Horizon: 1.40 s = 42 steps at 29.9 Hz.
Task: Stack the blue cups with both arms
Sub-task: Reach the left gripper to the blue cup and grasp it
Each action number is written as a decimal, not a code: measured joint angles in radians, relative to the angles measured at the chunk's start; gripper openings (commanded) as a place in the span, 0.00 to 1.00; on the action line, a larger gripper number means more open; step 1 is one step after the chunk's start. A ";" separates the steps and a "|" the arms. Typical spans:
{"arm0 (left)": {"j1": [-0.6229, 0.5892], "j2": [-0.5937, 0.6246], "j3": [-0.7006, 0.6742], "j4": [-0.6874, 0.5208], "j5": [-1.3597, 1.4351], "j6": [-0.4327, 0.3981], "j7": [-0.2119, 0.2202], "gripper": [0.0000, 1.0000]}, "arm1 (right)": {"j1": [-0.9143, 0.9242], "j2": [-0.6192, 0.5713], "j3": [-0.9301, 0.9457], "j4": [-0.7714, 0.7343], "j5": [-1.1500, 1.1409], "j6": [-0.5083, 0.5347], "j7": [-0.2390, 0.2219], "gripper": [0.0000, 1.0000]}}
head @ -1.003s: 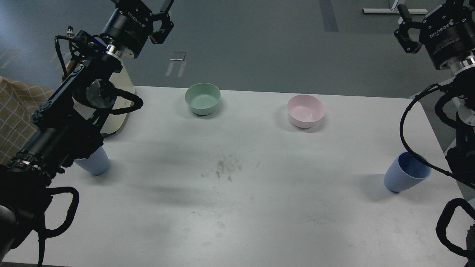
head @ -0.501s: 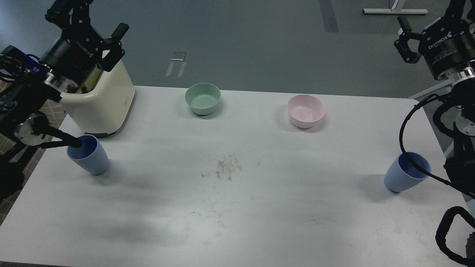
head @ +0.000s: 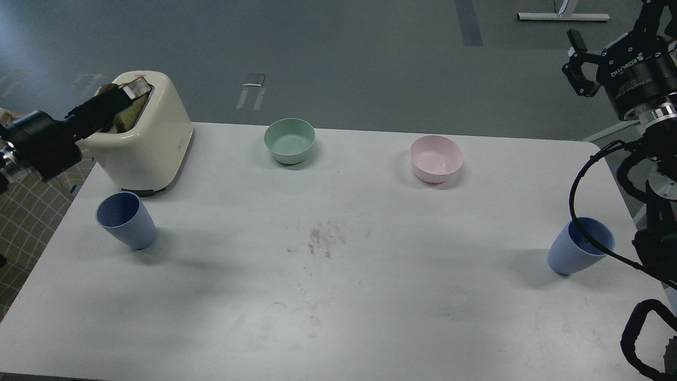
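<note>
On the white table point(head: 338, 296), two blue cups stood upright and empty, one point(head: 126, 220) far left, one point(head: 581, 246) far right, left gripper point(head: 113, 103) over the toaster point(head: 145, 137), jaws unclear, right gripper point(head: 579, 63) parted, empty, high above its cup.

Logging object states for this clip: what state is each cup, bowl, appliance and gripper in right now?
Left blue cup: upright, empty, apart from any gripper.
Right blue cup: upright, empty, a cable crossing its mouth.
Green bowl: upright, empty.
Pink bowl: upright, empty.
Toaster: upright, something in its slot.
Left gripper: over the toaster, jaws unreadable.
Right gripper: raised, holding nothing.
</note>
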 measured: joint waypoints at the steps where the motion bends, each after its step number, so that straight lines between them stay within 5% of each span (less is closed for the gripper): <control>1: 0.012 0.005 0.001 0.000 0.047 0.002 0.000 0.92 | 0.000 0.000 0.000 0.000 0.002 0.000 0.000 1.00; 7: 0.085 0.010 0.002 0.011 0.314 0.024 0.000 0.86 | -0.002 0.000 0.001 -0.001 0.006 0.000 0.008 1.00; 14: 0.106 -0.004 0.027 0.189 0.493 0.055 -0.009 0.79 | -0.020 -0.001 0.003 -0.003 0.006 0.000 0.033 1.00; 26: 0.100 -0.026 0.127 0.332 0.515 0.139 -0.027 0.61 | -0.026 -0.002 0.009 -0.003 0.020 0.000 0.049 1.00; 36: 0.097 -0.051 0.128 0.349 0.505 0.139 -0.041 0.56 | -0.026 -0.002 0.009 -0.002 0.020 0.000 0.050 1.00; 42: 0.092 -0.075 0.128 0.352 0.505 0.135 -0.039 0.38 | -0.026 -0.002 0.008 -0.002 0.020 0.000 0.050 1.00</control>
